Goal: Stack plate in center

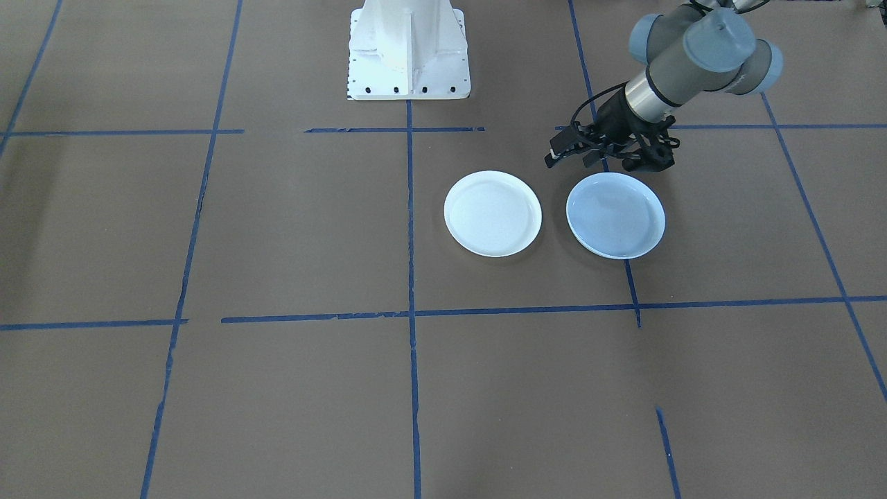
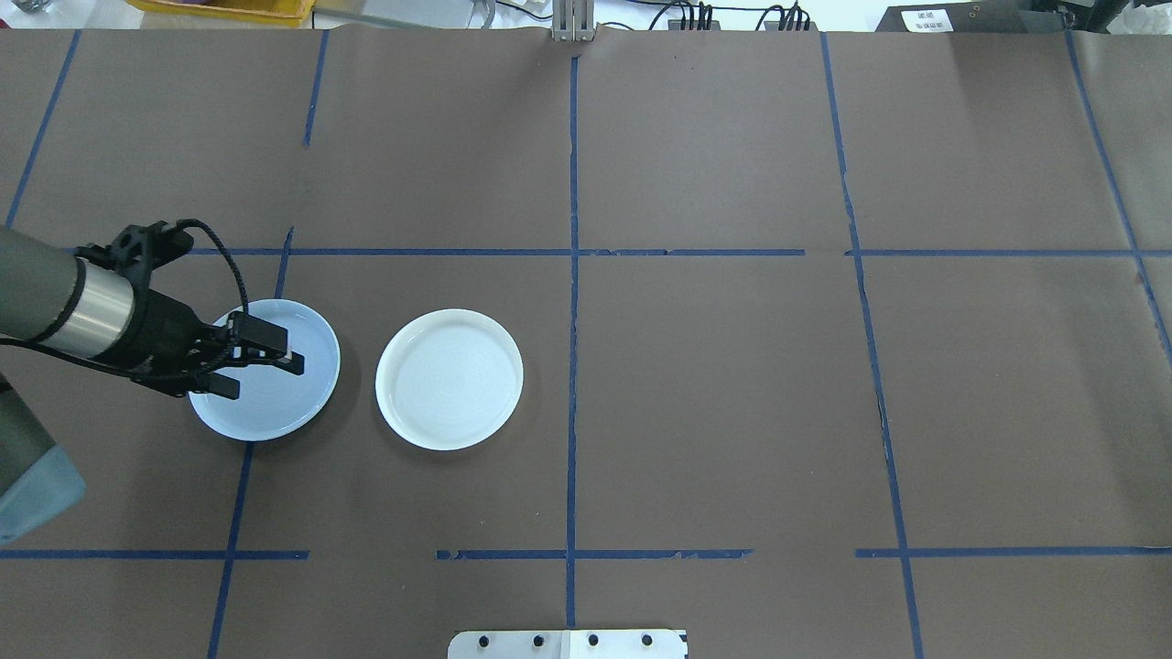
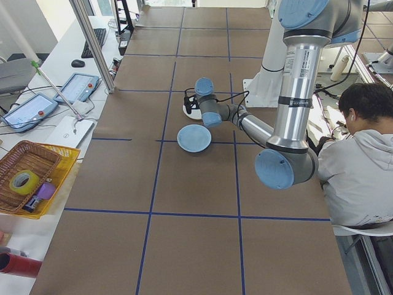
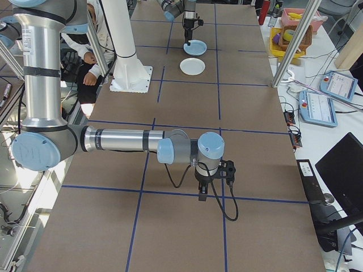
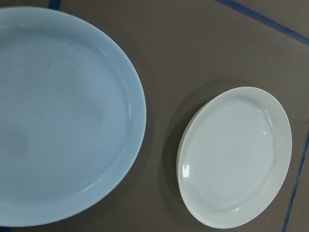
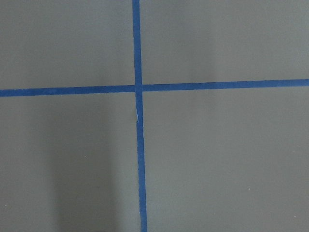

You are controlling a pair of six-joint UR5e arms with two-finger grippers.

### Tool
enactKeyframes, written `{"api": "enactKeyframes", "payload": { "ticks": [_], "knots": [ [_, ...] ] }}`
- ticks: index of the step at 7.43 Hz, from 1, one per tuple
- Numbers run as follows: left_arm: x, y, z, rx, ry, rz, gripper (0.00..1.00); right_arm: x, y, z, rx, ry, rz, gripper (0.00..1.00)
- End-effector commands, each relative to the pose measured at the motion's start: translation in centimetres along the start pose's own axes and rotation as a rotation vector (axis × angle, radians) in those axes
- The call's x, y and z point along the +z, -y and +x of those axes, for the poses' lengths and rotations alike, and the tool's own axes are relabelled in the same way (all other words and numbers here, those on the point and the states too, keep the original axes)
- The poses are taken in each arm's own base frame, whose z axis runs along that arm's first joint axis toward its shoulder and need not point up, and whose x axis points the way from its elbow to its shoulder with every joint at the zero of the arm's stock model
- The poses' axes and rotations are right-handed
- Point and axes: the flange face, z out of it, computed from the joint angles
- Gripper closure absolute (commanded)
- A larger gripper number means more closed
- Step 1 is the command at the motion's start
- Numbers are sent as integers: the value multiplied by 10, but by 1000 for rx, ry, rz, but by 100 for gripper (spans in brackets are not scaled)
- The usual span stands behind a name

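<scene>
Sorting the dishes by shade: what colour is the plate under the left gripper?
Pale blue, clearest in the left wrist view; the plate beside it is white.

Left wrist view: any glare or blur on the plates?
Left wrist view: small specular glint on the white plate rim, a soft dark smudge of shadow on the blue plate, both slightly soft but their concentric rings readable. Overhead view: white plate nearly washes out.
</scene>
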Motion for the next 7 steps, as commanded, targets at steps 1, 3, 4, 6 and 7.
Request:
{"api": "enactKeyframes", "payload": {
  "ticks": [1, 3, 4, 6, 7],
  "knots": [
    [54, -1, 17, -51, 31, 46, 1, 0, 0, 0, 1, 1, 0, 0],
    [81, 5, 23, -56, 54, 48, 11, 0, 0, 0, 1, 1, 0, 0],
    [80, 4, 24, -49, 52, 40, 50, 0, 0, 0, -1, -1, 0, 0],
    [77, -7, 24, -49, 54, -65, 100, 0, 0, 0, 1, 1, 0, 0],
    [75, -7, 24, -49, 52, -65, 100, 0, 0, 0, 1, -1, 0, 0]
  ]
}}
